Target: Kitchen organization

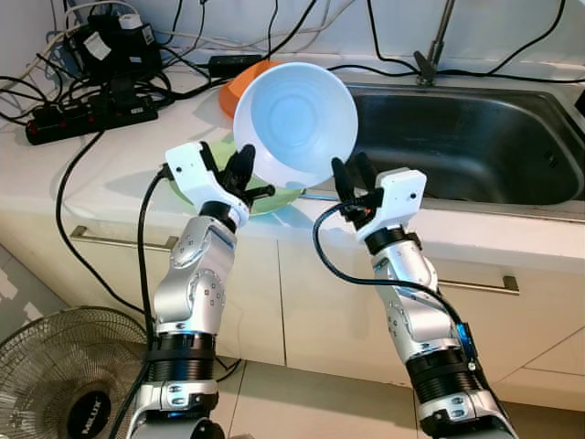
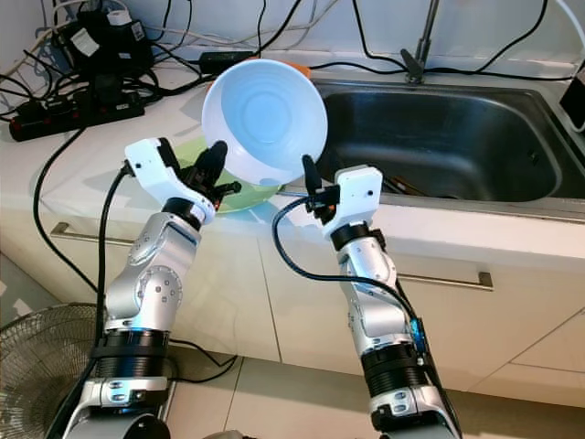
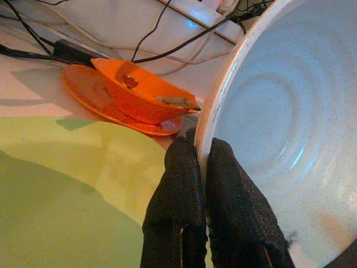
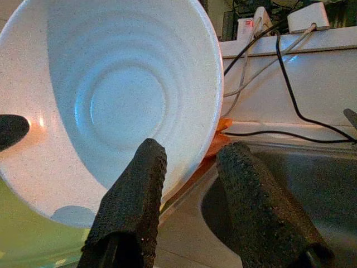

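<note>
A large white bowl (image 1: 297,123) is held up tilted above the counter, its inside facing me. My left gripper (image 1: 245,166) is shut on the bowl's lower left rim, and the left wrist view shows one finger on each side of the rim (image 3: 202,148). My right gripper (image 1: 352,174) stands open at the bowl's lower right edge. In the right wrist view one of its fingers (image 4: 136,178) overlaps the bowl's (image 4: 111,100) inside, while the other is clear of it. A green plate (image 1: 274,201) lies on the counter under the bowl.
An orange bowl on an orange plate (image 1: 239,87) sits behind the green plate. To the right is a steel sink (image 1: 457,137) with a faucet (image 1: 437,41). A power strip (image 1: 91,114) and tangled cables crowd the back left. A floor fan (image 1: 64,375) stands lower left.
</note>
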{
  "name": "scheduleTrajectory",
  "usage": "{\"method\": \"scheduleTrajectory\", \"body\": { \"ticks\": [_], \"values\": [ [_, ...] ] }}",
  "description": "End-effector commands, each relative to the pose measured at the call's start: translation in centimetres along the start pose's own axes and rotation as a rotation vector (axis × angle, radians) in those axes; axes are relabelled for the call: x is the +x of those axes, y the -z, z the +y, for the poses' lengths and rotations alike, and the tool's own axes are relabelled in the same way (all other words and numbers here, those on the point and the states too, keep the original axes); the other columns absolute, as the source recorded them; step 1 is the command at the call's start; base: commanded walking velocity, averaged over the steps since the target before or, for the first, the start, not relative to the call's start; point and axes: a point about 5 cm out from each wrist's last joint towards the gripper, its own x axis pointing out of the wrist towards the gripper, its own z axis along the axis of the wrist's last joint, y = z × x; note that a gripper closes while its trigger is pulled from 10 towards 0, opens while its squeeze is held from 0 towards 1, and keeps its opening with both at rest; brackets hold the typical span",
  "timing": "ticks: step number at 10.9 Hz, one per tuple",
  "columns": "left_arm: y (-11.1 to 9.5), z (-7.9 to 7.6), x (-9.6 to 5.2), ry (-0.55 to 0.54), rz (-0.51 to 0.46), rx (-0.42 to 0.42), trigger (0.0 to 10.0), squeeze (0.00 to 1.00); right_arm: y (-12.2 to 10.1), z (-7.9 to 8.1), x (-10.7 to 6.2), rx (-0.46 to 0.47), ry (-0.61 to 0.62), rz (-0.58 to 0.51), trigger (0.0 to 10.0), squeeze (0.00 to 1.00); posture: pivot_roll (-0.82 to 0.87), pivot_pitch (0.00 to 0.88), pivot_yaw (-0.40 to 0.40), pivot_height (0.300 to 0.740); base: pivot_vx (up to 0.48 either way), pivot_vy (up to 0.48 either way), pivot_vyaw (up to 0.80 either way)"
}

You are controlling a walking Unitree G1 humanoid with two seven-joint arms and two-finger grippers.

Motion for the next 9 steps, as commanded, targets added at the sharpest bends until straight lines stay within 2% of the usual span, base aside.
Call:
{"method": "scheduleTrajectory", "body": {
  "ticks": [1,3,5,9],
  "values": [
    [-0.97,-0.28,-0.11,0.027,-0.054,-0.008,10.0,0.0,-0.18,-0.02,-0.01,0.004,0.01,-0.005,10.0,0.0,0.07,0.0,0.068,0.74,0.0,0.0,0.0],
    [-1.18,0.09,-0.22,0.014,-0.067,-0.02,10.0,0.0,-0.28,-0.62,0.16,0.004,0.067,-0.009,10.0,0.0,0.08,0.0,0.067,0.74,0.0,0.0,0.0],
    [-1.2,0.15,-0.27,0.013,-0.071,-0.037,10.0,0.0,-0.12,-0.92,0.36,0.047,0.111,0.004,10.0,0.0,0.08,0.0,0.066,0.74,0.0,0.0,0.0],
    [-1.21,0.24,-0.25,0.013,-0.074,-0.044,10.0,0.0,-0.14,-0.25,0.49,0.101,0.082,0.009,10.0,0.0,0.08,0.0,0.067,0.74,0.0,0.0,0.0]
  ]
}}
